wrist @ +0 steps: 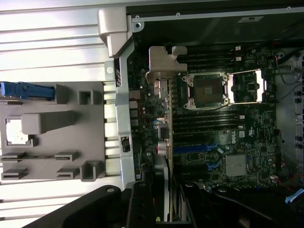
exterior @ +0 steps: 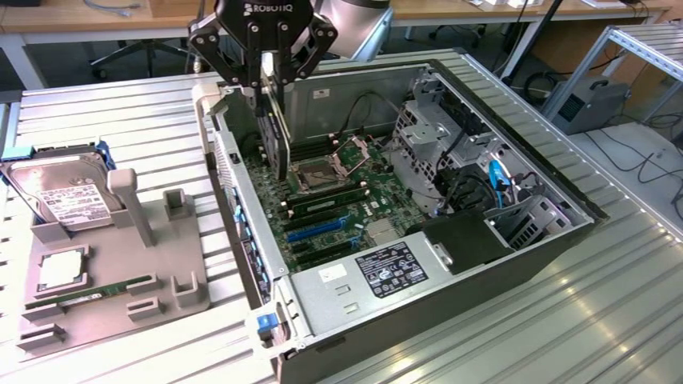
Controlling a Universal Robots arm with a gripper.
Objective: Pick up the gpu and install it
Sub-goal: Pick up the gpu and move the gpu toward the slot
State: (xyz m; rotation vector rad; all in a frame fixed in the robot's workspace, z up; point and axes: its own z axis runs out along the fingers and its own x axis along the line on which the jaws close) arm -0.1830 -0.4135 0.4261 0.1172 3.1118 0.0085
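Note:
My gripper is shut on the gpu, a thin dark card that hangs edge-down over the open computer case. The card's lower end is above the motherboard, close to the case's rear wall and beside the CPU socket. In the wrist view the gpu appears edge-on, its silvery bracket pointing toward the case's long side wall. The gripper has dark fingers on either side of the card. Blue expansion slots lie on the board further toward the power supply.
On the exterior view's left a grey fixture tray carries a hard drive, a CPU and a memory stick. The case holds a drive cage, cables and a power supply. Ribbed metal table all around.

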